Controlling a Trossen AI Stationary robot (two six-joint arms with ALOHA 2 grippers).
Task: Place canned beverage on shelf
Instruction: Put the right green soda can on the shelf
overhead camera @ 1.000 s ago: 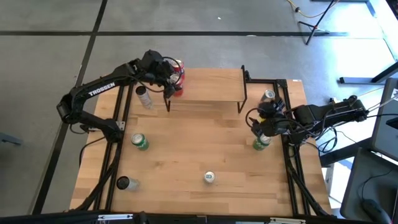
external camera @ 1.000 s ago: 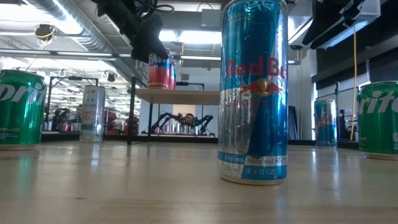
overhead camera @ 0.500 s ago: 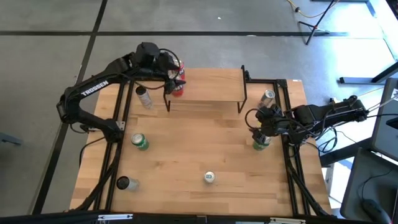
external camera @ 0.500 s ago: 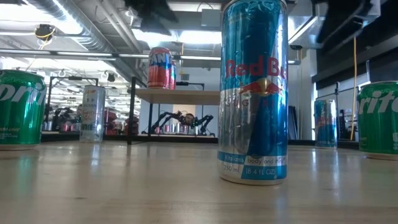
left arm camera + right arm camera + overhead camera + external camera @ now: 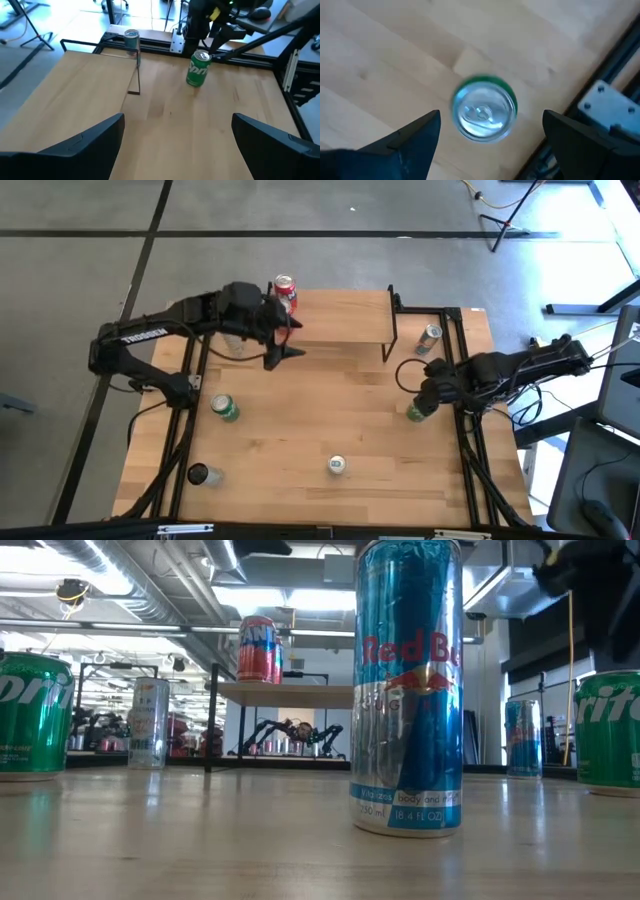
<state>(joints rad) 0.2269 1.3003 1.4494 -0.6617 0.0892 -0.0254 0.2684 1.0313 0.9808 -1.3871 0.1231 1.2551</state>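
The red can (image 5: 285,291) stands on the shelf (image 5: 340,316) corner, just behind the wide open, empty left fingers (image 5: 283,340), while the right fingers (image 5: 415,137), also spread and empty, hang directly above a green can (image 5: 484,113) on the worktop (image 5: 320,420).

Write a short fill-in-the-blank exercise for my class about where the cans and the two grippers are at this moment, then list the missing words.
1. The red can stands upright on the ____ of the shelf.
2. The left gripper is open and holds ____.
3. The right gripper hangs open directly above a ____ can.
4. In the low view, the nearest can is mostly ____ in colour.

Missing words: top; nothing; green; blue
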